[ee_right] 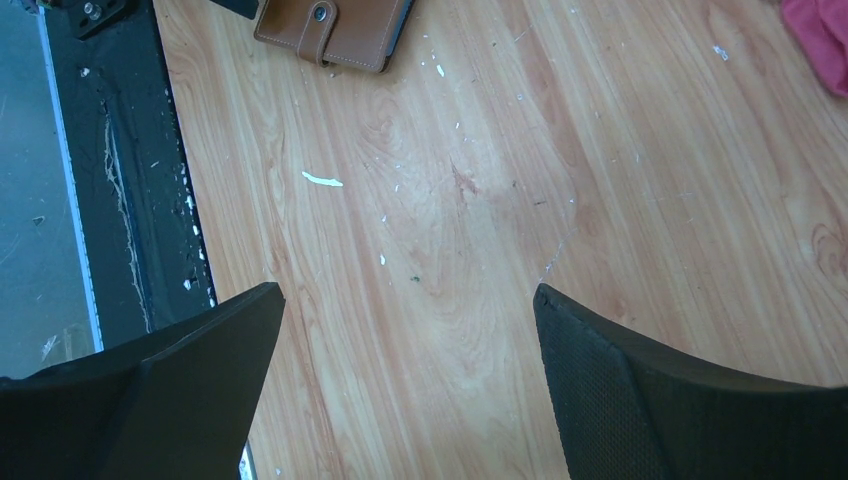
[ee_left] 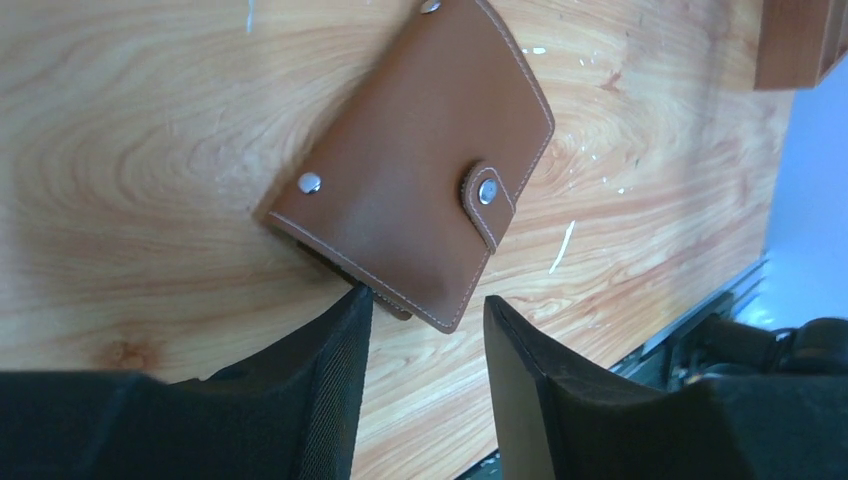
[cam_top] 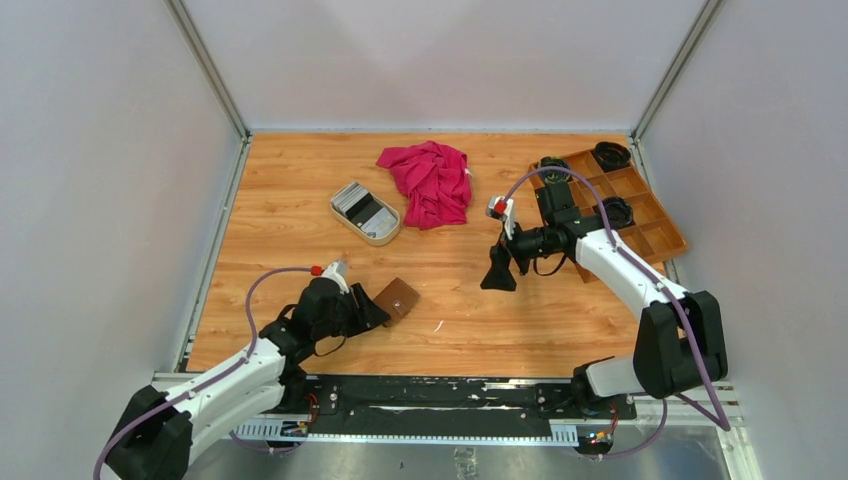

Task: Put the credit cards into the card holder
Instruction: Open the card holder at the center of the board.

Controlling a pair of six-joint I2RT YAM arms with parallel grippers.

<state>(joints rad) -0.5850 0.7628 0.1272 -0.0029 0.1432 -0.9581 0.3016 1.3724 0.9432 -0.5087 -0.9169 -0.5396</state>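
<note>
The card holder (cam_top: 398, 298) is a brown leather wallet, snapped shut, lying flat on the table at the front left. It also shows in the left wrist view (ee_left: 420, 170) and at the top of the right wrist view (ee_right: 335, 30). My left gripper (cam_top: 376, 312) is open right at its near corner, which lies just between the fingertips (ee_left: 425, 300). One finger (ee_left: 350, 320) touches its edge. The credit cards (cam_top: 360, 205), grey, white and dark, lie stacked in a beige oval dish (cam_top: 384, 238) further back. My right gripper (cam_top: 498, 280) is wide open and empty over bare table (ee_right: 408, 290).
A crumpled pink cloth (cam_top: 430, 180) lies at the back centre, next to the dish. A wooden compartment tray (cam_top: 650, 225) with black round items stands at the back right, behind the right arm. A metal rail (cam_top: 450, 405) runs along the front edge.
</note>
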